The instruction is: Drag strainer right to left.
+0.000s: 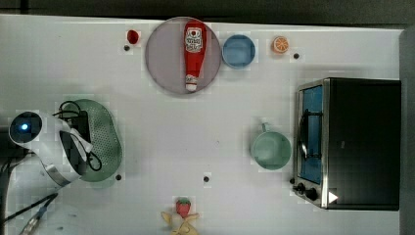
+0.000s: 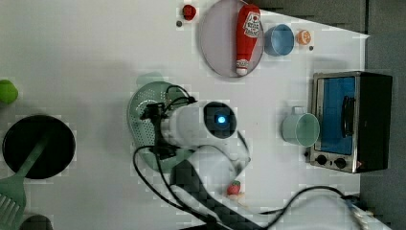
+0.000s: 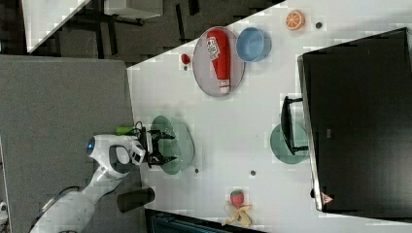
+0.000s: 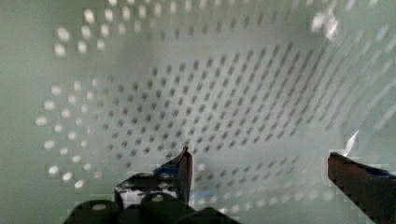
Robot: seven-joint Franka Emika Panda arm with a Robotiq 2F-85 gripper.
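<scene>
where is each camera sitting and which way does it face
top view: overhead, straight down on the white table; the arm covers part of the strainer at the top view's left.
left view: high, looking down; the arm reaches from the bottom edge over the strainer.
right view: high, from the oven side; the gripper hangs open over the strainer.
wrist view: on the hand, facing the strainer's holed inside, jaws apart.
Shared: top and left views both show the ketchup bottle on the plate.

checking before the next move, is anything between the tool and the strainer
Nothing visible. The open tool hangs right over the strainer, and the wrist view looks straight into its perforated bowl with no object between.
</scene>
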